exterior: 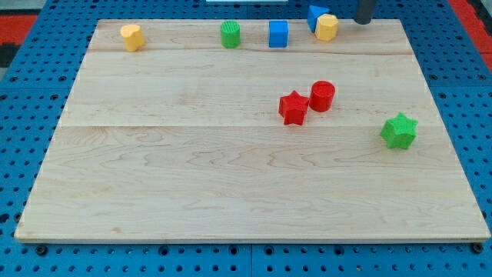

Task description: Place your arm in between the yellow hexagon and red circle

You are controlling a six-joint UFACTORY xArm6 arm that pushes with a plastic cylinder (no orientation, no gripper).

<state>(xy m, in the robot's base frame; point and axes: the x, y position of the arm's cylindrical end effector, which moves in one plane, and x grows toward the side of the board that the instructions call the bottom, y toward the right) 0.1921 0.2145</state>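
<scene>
The yellow hexagon (327, 27) stands near the view's top edge of the wooden board (192, 177), touching a blue block (316, 15) behind it. The red circle (322, 95), a short cylinder, stands below it right of the board's middle, touching a red star (293, 108) on its left. My tip (361, 22) is at the view's top right, just right of the yellow hexagon and apart from it, far above the red circle. Only the rod's lower end shows.
A blue cube (278, 34), a green cylinder (230, 34) and a second yellow block (132, 36) line the board's top edge. A green star (399, 131) sits near the right edge. Blue pegboard surrounds the board.
</scene>
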